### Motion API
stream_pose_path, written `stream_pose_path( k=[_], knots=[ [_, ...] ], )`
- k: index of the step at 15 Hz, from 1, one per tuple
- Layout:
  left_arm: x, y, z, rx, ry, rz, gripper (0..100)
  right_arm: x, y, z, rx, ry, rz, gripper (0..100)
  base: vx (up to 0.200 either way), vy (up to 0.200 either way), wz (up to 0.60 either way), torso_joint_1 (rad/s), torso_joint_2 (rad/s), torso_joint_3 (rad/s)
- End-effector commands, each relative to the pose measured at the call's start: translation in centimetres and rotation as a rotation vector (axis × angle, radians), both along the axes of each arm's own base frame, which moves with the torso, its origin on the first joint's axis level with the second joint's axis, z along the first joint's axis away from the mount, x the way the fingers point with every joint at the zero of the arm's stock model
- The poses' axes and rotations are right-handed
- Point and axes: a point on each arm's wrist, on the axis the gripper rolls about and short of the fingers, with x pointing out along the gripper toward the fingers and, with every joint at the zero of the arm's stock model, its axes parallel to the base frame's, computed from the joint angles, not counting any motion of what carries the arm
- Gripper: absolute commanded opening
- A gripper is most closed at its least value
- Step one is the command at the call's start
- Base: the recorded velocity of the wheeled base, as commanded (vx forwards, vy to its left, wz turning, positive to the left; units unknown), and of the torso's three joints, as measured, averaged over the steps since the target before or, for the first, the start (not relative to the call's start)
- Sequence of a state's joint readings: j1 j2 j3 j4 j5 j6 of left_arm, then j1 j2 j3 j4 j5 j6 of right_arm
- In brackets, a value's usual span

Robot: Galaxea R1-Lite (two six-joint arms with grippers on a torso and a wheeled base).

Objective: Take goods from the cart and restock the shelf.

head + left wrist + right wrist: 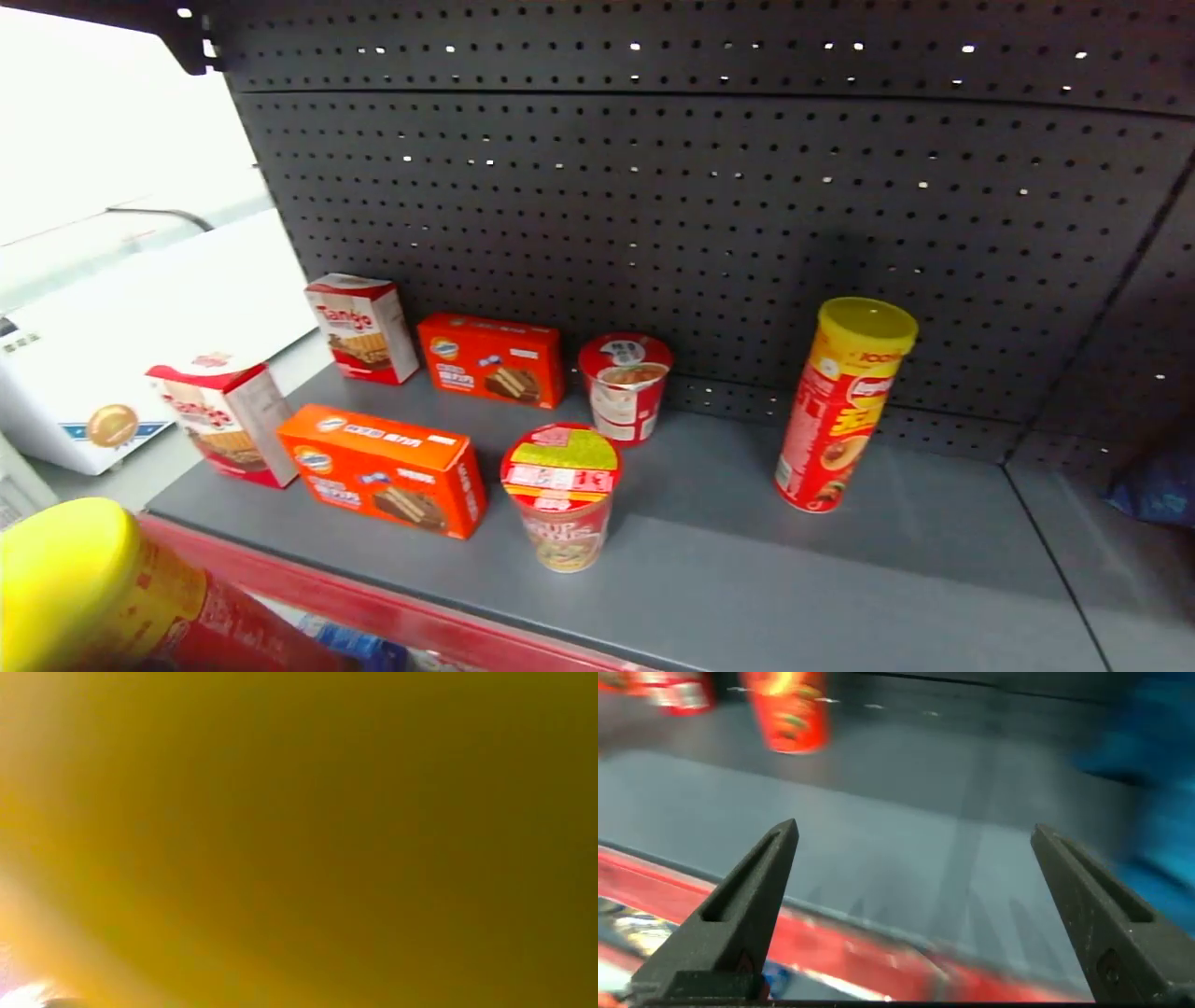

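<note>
A red chip can with a yellow lid [103,597] hangs tilted at the lower left, just before the shelf's red front edge [392,611]. Its yellow surface [299,840] sits right against the left wrist camera, so my left gripper holds it. A matching chip can [845,404] stands upright on the grey shelf board [840,579] towards the right. My right gripper [915,915] is open and empty, hovering at the shelf's front edge with the standing can [789,714] farther off.
The shelf's left half holds two wafer boxes [227,423], two orange cake boxes [385,469] and two cup noodles [563,495]. A black pegboard [709,205] backs the shelf. A blue bag [1158,490] lies at the far right, and a white freezer [140,327] stands left.
</note>
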State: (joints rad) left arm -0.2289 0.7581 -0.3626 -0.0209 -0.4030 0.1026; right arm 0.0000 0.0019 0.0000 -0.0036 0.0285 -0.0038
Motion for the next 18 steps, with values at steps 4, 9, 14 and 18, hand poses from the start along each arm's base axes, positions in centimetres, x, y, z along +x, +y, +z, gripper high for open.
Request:
stream_pose_path(
  k=[4,9,14,18],
  knots=[
    [-0.9,-0.5,1.8,-0.018,-0.02,-0.142,0,0.0,0.0,0.0,-0.001,0.0,0.001,100,0.0,0.0,0.0,0.0,0.0,0.0],
    [1.0,-2.6,5.3,-0.09,-0.008,-0.291,0,0.0,0.0,0.0,-0.001,0.0,0.001,100,0.0,0.0,0.0,0.0,0.0,0.0],
    [3.1,-4.5,4.9,-0.074,0.034,-0.352,0,0.0,0.0,0.0,-0.001,0.002,0.001,100,0.0,0.0,0.0,0.0,0.0,0.0],
    [3.9,-5.6,3.9,-0.046,0.091,-0.387,0,0.0,0.0,0.0,-0.001,0.002,0.001,100,0.0,0.0,-0.3,0.001,0.0,0.001]
  ],
)
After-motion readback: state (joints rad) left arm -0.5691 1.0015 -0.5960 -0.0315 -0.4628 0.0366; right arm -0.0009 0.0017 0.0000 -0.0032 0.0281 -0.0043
